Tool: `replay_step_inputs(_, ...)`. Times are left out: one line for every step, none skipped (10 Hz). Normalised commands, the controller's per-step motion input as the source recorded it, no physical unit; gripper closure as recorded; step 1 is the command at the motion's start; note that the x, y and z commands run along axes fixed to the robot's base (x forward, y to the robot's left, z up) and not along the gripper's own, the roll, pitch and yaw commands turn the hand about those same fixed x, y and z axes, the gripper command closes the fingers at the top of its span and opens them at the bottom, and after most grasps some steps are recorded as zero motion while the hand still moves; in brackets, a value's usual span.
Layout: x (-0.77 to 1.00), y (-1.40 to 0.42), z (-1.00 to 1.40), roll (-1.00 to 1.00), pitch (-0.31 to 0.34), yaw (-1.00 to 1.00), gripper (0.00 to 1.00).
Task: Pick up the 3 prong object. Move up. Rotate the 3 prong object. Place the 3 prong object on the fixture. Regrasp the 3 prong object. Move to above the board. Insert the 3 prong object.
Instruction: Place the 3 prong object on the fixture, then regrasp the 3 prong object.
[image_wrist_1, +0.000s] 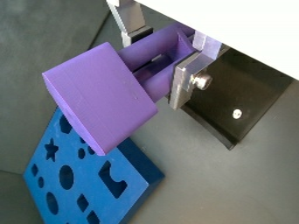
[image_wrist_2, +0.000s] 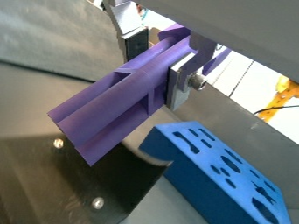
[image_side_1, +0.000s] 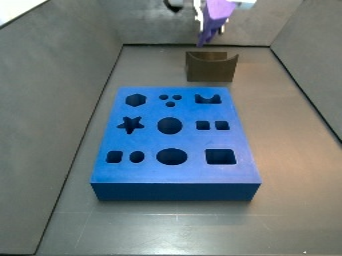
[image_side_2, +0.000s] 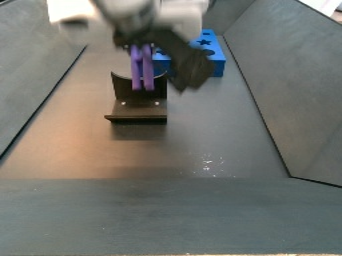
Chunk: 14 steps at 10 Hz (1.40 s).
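Two gripper (image_wrist_1: 163, 54) fingers clamp 3 prong object (image_wrist_1: 111, 87) above fixture (image_side_1: 210, 66).

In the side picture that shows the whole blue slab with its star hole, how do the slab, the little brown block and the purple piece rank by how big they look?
Largest to smallest in that side view:
1. The board, by far.
2. The fixture.
3. The 3 prong object, held in the gripper above the fixture. It is partly cut off, and both lie farther back, so their ranking is unsure.

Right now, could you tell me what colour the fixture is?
Dark olive-brown, clearest in a side view: the fixture sits below the gripper.
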Motion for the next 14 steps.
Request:
replay_step_inputs(0.21, 0.15, -1.00, -0.37, 0.063, -0.27, 1.00)
replay_step_inputs(0.22, 0.14, -1.00, -0.25, 0.020, -0.25, 1.00)
replay_step_inputs(0.19, 0.12, -0.87, -0.19, -0.029, -0.21, 1.00)
replay_step_inputs(0.15, 0.10, -0.66, -0.18, -0.055, -0.17, 1.00)
replay_step_inputs(0.13, 0.08, -0.47, -0.17, -0.066, -0.14, 1.00)
replay_step_inputs(0.09, 0.11, -0.37, -0.13, -0.080, -0.10, 1.00)
replay_step_inputs(0.08, 0.11, -0.36, -0.13, -0.082, -0.08, 1.00)
replay_step_inputs(0.08, 0.11, -0.36, -0.13, -0.081, -0.06, 1.00)
replay_step_inputs(0.08, 0.11, -0.36, -0.13, -0.076, -0.04, 1.00)
replay_step_inputs(0.00, 0.00, 0.00, 0.00, 0.000, 0.00, 0.00)
replay_step_inputs(0.00, 0.00, 1.00, -0.05, -0.067, 0.00, 0.00)
replay_step_inputs(-0.01, 0.00, 1.00, -0.04, -0.060, 0.01, 0.00)
replay_step_inputs(-0.03, 0.01, 1.00, -0.02, -0.048, 0.03, 0.00)
replay_step_inputs(-0.03, -0.01, 1.00, 0.02, -0.028, 0.05, 0.00)
